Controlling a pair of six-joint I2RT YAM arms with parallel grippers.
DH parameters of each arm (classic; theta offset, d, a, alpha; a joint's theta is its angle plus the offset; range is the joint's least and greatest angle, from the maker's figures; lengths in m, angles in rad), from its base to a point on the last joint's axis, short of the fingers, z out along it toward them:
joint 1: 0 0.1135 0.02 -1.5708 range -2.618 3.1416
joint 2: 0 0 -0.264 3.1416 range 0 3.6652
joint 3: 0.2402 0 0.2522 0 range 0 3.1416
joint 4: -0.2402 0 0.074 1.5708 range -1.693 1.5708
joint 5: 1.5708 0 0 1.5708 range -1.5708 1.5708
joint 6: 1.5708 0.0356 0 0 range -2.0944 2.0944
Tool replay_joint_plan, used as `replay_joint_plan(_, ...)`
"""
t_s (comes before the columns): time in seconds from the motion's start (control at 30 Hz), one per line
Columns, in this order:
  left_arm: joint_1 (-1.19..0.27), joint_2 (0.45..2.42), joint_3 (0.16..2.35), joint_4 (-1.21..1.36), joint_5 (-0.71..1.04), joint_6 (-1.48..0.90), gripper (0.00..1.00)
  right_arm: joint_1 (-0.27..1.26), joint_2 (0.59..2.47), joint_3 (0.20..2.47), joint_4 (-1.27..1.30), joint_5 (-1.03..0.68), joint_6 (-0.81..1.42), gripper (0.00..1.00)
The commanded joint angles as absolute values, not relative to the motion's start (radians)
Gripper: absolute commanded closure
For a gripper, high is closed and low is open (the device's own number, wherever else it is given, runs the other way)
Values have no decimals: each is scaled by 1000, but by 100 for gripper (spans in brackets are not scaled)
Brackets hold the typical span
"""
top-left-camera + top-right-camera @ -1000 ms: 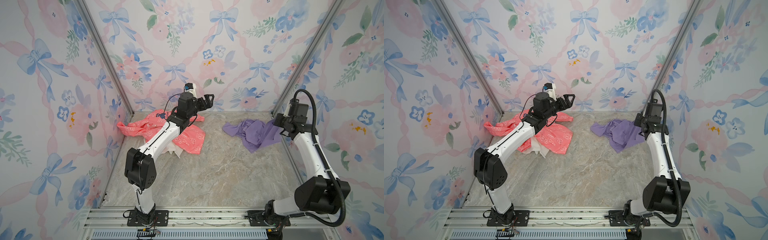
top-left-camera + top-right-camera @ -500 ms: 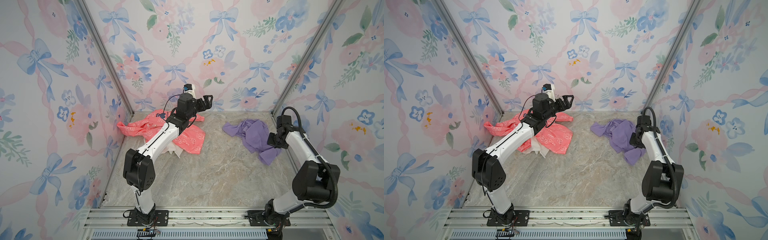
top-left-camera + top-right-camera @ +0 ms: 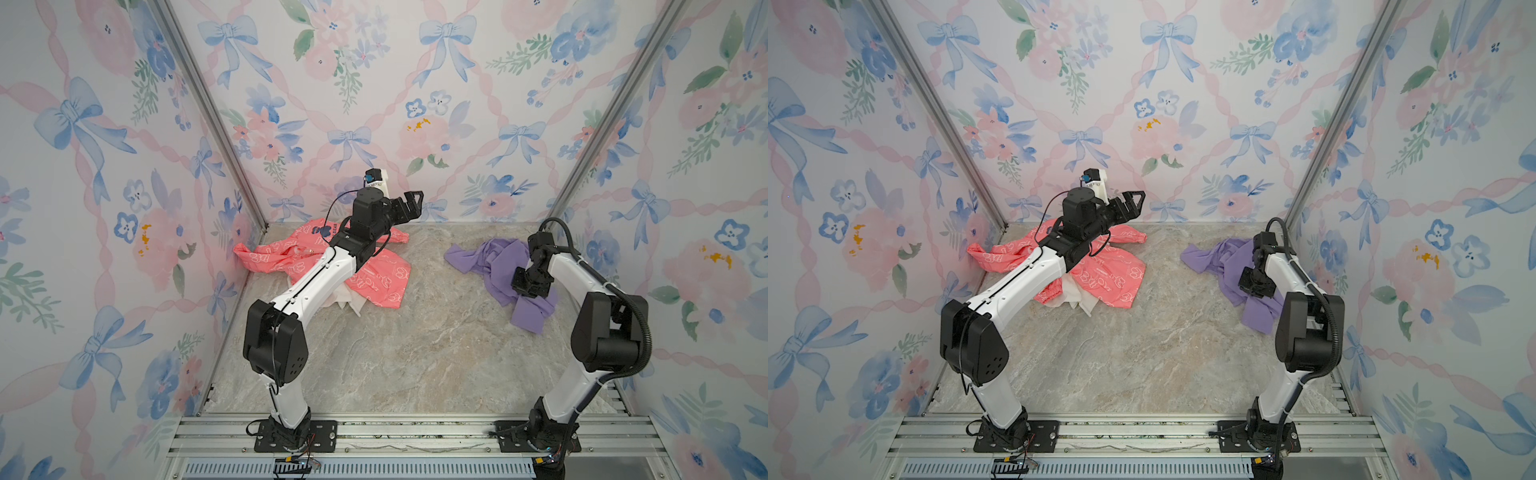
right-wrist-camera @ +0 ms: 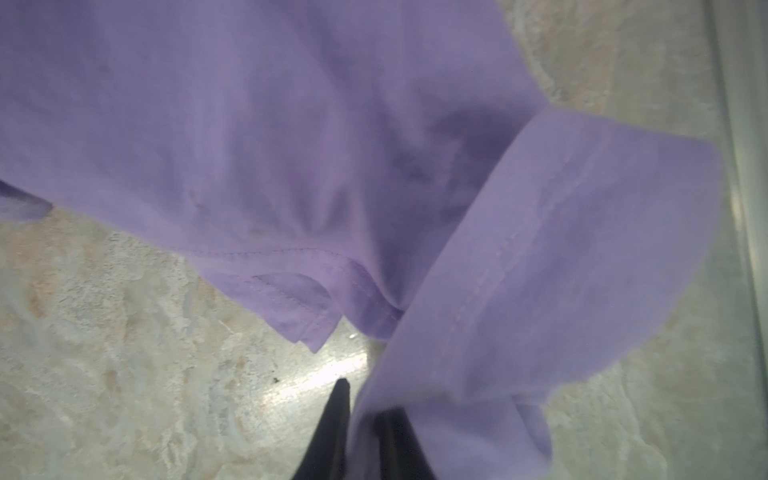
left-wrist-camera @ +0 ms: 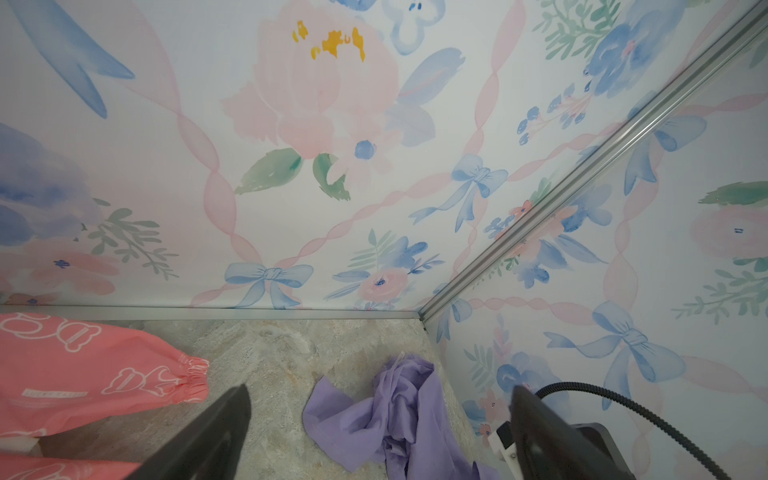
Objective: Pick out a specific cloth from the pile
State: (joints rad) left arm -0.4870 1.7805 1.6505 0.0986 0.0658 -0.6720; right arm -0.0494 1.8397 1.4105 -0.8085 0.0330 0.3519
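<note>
Counting three garments on desk (image 3: 415, 353): one purple cloth (image 3: 494, 266) at 3 o'clock, clear of pile (image 3: 291, 257) at 10 o'clock (one pink jacket (image 3: 386, 278), one white cloth (image 3: 353, 305)); left end effector (image 3: 411, 203) wide; right end effector (image 4: 363, 395) narrow, just opening to let go of it.

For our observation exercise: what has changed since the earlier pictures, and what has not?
The right tool came down and forward, dragging the near end of the purple cloth toward the front, and is now letting go of it. The left tool, open above the pink jacket, stayed put.
</note>
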Motion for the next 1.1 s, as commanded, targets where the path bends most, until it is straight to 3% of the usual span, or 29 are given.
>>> replay_joint_plan(0.0,-476,1734,1624,101,52,-643,2,-15,1893,1453,-789,-32,403,80)
replay_joint_plan(0.33,-450,1688,1569,101,38,-637,2,12,1944,1432,-768,-142,447,66)
replay_joint_plan(0.53,-437,1675,1548,102,20,-631,2,13,1887,1398,-763,-190,417,42)
replay_joint_plan(0.77,-404,1620,1481,101,-50,-610,2,13,1736,1378,-740,-118,368,16)
replay_joint_plan(1.07,-356,1499,1333,102,-226,-512,2,13,1545,1363,-585,-43,311,2)
